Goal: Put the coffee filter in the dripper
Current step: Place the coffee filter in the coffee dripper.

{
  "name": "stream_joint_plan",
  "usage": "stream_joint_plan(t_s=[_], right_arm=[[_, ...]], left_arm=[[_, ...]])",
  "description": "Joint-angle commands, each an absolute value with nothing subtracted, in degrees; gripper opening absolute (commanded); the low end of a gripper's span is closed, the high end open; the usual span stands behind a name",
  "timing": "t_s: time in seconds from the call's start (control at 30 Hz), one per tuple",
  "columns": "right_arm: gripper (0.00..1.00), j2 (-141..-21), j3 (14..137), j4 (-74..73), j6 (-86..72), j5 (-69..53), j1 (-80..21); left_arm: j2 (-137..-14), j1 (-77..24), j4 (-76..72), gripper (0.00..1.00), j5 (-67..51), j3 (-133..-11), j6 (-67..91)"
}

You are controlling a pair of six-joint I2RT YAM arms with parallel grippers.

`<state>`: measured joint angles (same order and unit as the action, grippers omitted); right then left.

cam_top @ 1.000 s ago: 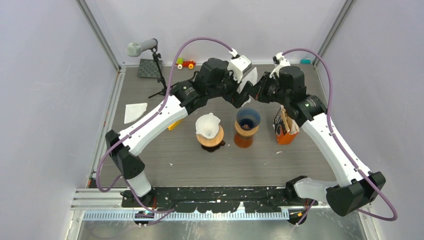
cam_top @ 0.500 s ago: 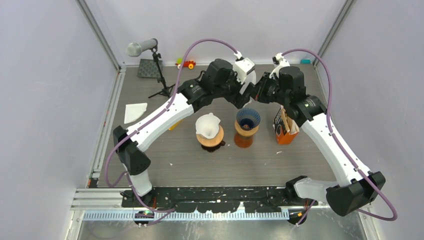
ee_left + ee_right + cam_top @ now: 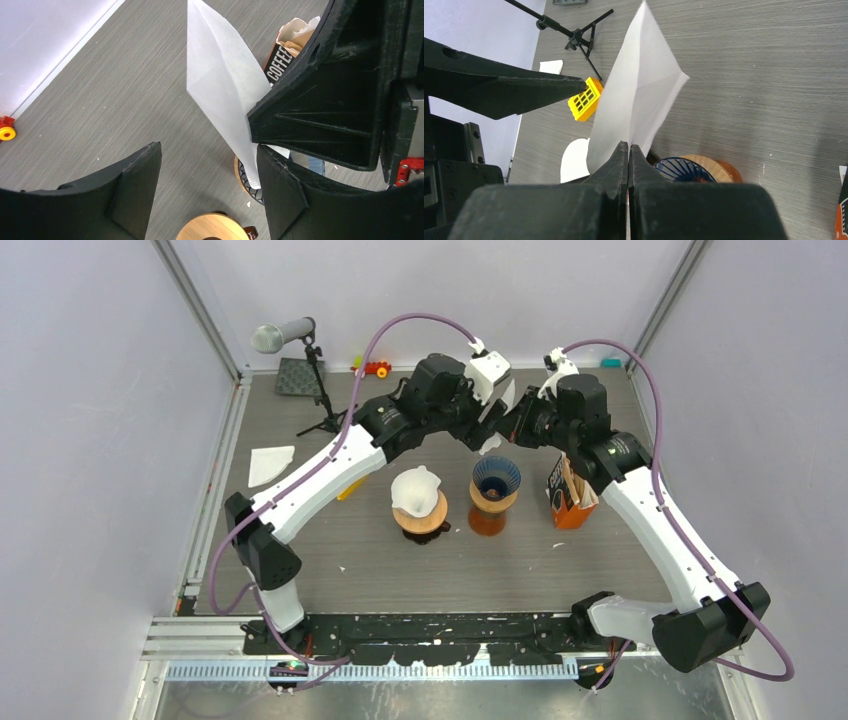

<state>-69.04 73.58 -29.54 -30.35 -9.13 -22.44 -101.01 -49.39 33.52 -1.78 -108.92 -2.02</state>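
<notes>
Swung nearer since a second ago, and narrower: left gripper [image 3: 207,170], jaws apart around the thin white paper coffee filter [image 3: 639,100]. Clamped shut on that filter's lower edge: right gripper [image 3: 629,150], with the blue ribbed dripper [image 3: 679,170] just below it.

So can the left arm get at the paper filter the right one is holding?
Probably yes. The left claw is open right at the filter, which sticks out free beyond the right claw's pinch, and nothing seems to lie between them.
</notes>
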Motion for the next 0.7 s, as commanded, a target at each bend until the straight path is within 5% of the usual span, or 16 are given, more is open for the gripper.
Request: stream_joint_plan(t_s=[0.0, 0.67], right_arm=[[0.0, -67.9, 74.1, -27.4, -29.9, -9.7, -22.8], [0.0, -68.1, 73.3, -27.2, -29.5, -9.8, -22.8]], left_arm=[[-101.3, -49.6, 33.1, 0.7, 0.9, -112.8, -3.5], [-106.2, -49.6, 34.6, 0.66, 0.6, -117.8, -0.3]])
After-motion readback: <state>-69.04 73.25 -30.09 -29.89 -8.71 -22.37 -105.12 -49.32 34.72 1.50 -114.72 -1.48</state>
